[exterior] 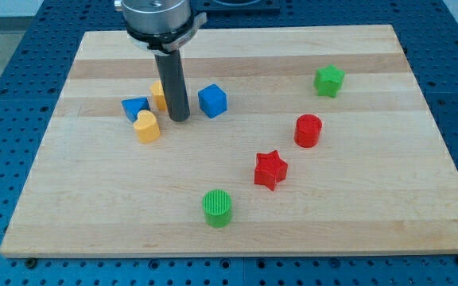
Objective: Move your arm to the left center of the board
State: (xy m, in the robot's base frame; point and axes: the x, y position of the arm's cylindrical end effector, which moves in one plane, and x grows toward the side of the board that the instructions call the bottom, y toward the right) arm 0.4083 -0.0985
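Note:
My tip point(180, 118) rests on the wooden board point(237, 214) in its upper left part. It stands between a yellow block point(159, 95), partly hidden behind the rod, and a blue cube point(212, 101) just to its right. A blue triangular block point(135, 106) and a yellow heart-shaped block point(146, 126) lie just left of the tip. The left centre of the board is further to the view's left and a little lower than the tip.
A green star-like block point(329, 80) lies at the upper right. A red cylinder point(308, 130) and a red star point(270, 168) lie right of centre. A green cylinder point(218, 207) lies near the bottom middle. Blue pegboard surrounds the board.

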